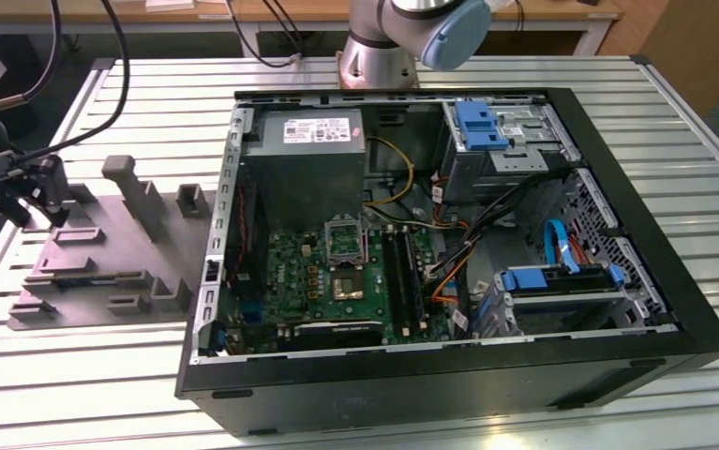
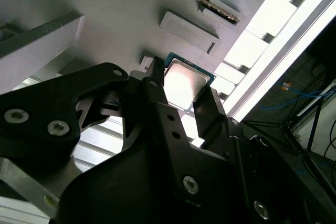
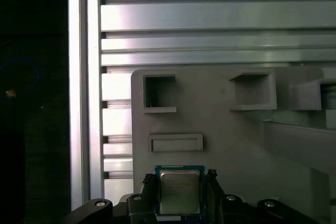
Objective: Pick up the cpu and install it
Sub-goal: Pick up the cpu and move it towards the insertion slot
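The cpu is a small flat square chip with a silvery top and a pale green rim. It hangs over the edge of the grey plastic fixture. In both wrist views my gripper has one black finger against each side of the chip, shut on it. The second wrist view shows the cpu between the two fingertips. In the exterior view my gripper hangs over the fixture at the exterior view's left. The open metal-framed socket sits on the green board inside the computer case.
The open black computer case fills the middle of the slatted metal table, with drive cages, cables and a power supply inside. The fixture carries upright posts and recessed pockets. The arm's base stands behind the case.
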You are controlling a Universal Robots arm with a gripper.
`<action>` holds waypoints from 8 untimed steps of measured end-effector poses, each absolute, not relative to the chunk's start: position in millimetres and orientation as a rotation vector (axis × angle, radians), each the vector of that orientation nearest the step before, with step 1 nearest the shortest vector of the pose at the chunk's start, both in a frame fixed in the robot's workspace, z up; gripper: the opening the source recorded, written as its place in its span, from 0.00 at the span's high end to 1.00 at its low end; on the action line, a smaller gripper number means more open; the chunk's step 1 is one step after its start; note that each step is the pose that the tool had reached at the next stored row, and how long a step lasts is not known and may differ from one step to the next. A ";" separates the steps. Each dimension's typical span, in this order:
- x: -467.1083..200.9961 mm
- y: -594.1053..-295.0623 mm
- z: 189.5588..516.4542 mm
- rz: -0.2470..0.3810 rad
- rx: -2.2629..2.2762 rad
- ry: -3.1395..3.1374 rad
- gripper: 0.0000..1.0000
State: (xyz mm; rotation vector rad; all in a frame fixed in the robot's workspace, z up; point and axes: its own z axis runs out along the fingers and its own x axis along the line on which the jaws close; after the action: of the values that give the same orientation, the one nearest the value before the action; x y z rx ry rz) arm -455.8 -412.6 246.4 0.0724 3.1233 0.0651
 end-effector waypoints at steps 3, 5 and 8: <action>-455.8 -412.6 247.9 0.065 0.072 3.123 0.53; -455.8 -412.6 248.0 0.065 0.072 3.123 0.53; -455.8 -412.6 248.0 0.065 0.072 3.123 0.53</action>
State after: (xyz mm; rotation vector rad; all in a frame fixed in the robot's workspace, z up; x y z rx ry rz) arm -455.8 -412.6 248.0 0.0724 3.1233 0.0650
